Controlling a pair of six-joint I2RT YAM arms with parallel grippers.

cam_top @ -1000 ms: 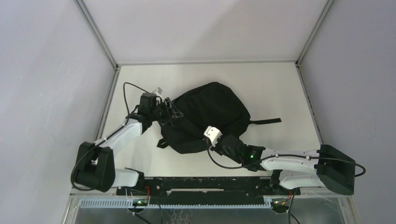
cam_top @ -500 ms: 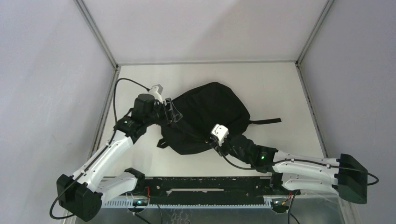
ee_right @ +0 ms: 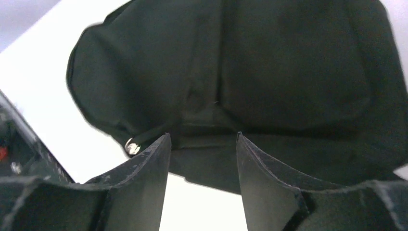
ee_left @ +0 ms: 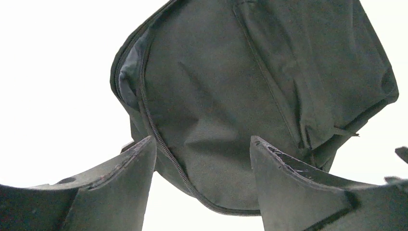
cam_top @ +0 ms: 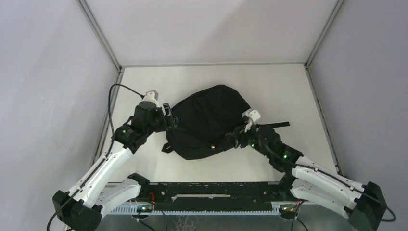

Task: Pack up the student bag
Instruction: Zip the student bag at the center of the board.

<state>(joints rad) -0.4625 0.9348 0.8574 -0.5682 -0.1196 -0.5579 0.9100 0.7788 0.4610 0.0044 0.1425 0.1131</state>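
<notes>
Where the bag (cam_top: 211, 120) lies: flat on the white table (cam_top: 284, 86), near its middle, between the two grippers.
Contents: nothing inside can be seen; a gap along the zip (ee_left: 144, 103) at the bag's left side shows only grey lining.
Look: black soft fabric, rounded and creased; one strap (cam_top: 274, 125) trails to the right across the table; a small shiny stud (ee_right: 130, 147) sits near the bag's near edge.
Left gripper (cam_top: 169, 115): at the bag's left edge, fingers spread with nothing between them; whether they touch the fabric cannot be told.
Right gripper (cam_top: 234, 138): at the bag's near right edge, fingers spread, gripping nothing.
</notes>
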